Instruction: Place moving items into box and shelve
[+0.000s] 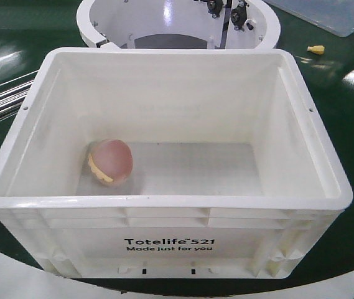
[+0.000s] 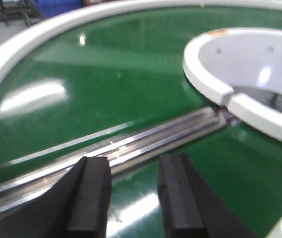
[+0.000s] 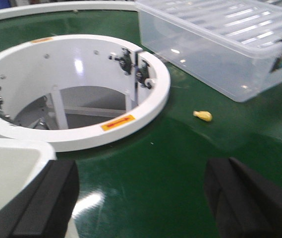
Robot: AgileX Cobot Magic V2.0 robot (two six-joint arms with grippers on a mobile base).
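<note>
a glossy dark green surface [image 1: 351, 112] runs under everything, with a white curved border at its outer edge in the left wrist view. the box [image 1: 164, 243], a large white tote printed "totelife 521", stands on it in the front view, open at the top. on its floor, toward the near left corner, lies one moving item, a pink-brown ball [image 1: 114, 157]. a pale yellow band [image 1: 100, 173] shows as a strip along its lower left side, with a sliver of green at the upper left. neither gripper shows in that view and the ball shows in neither wrist view, so how far the ball lies from either gripper cannot be told.

the left gripper [image 2: 133, 198] has its two black fingers [image 2: 88, 198] a moderate gap apart with nothing between them. it hangs over bare green surface. a metal rail [image 2: 131, 144] crosses just beyond the fingertips, and the white ring housing [image 2: 205, 74] lies farther ahead and to the right.

the right gripper [image 3: 141, 203] is spread wide and empty, one finger at each lower corner of its view. a white corner of the box sits just beside the finger at the left; whether they touch i cannot tell. the ring housing is ahead of this gripper, and a clear plastic container [image 3: 220, 44] is beyond and to the right. a tiny yellow cone-shaped piece [image 3: 202, 116] lies on the green between container and gripper.
</note>
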